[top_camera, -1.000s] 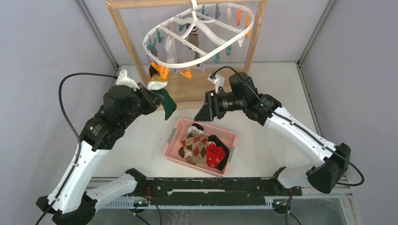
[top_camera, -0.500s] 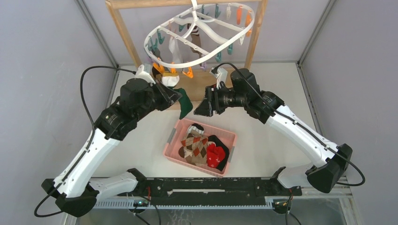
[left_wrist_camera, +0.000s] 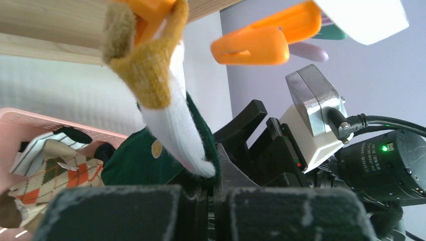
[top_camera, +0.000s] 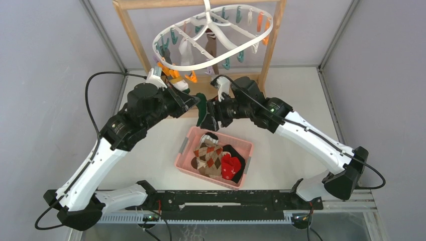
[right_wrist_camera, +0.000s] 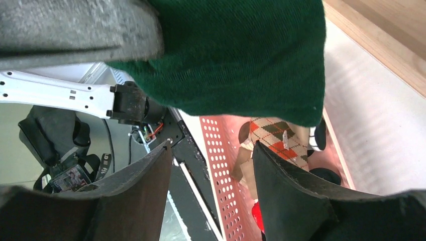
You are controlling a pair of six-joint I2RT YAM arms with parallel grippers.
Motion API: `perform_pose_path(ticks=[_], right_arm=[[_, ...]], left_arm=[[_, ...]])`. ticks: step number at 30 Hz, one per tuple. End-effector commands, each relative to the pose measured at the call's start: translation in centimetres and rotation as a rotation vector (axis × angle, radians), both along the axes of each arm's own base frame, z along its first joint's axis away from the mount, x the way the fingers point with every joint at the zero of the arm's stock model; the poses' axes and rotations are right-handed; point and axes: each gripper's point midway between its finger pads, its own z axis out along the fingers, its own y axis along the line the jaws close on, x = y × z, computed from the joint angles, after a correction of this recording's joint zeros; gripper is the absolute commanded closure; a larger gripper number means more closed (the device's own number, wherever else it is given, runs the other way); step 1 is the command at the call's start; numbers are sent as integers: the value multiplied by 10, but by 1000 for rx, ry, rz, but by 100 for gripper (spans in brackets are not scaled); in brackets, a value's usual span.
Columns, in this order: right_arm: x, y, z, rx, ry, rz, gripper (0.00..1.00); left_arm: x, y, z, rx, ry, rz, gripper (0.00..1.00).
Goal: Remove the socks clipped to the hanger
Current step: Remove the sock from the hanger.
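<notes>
Socks lie in three places. One sock, dark green in the foot, white in the middle and mustard at the cuff, stretches between the hanger and the left claw. That claw is clamped tight on the sock's green-and-white part. The mustard cuff lies up against an orange plastic clip, though I cannot tell whether the clip bites it. A second orange clip dangles free just beside it. A white sock and a brown one hang inside the white plastic oval drying hanger. The hanger is suspended from a light wooden frame at the far side of the white table. The rest of the socks sit in a pink perforated plastic basket on the table between the two arms. They are a brown argyle sock, a red one, a black one and a white black-striped one. The right claw stands with its fingers apart and nothing between them. It sits just beside the green foot of the held sock and above the far rim of the basket. In its wrist view the green fabric fills the upper part of the picture, with the argyle sock in the basket below.
</notes>
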Motion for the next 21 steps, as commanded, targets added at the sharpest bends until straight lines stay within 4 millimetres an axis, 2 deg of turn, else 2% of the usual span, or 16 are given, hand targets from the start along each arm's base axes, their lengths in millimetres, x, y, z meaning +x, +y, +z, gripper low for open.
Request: perform_pose_path(ticks=[1, 7, 12, 18, 21], right_arm=[[9, 4, 23, 11, -106, -20, 32], [27, 1, 23, -29, -143, -105, 28], [35, 2, 18, -54, -149, -126, 28], [34, 10, 26, -5, -154, -92, 47], [29, 12, 34, 32, -169, -63, 62]], left_arm=[[-14, -4, 40, -130, -58, -27, 100], [-23, -3, 35, -160, -34, -36, 100], [-29, -2, 33, -186, -21, -38, 100], [-32, -3, 28, -195, -4, -45, 100], [-33, -2, 23, -193, 5, -43, 100]])
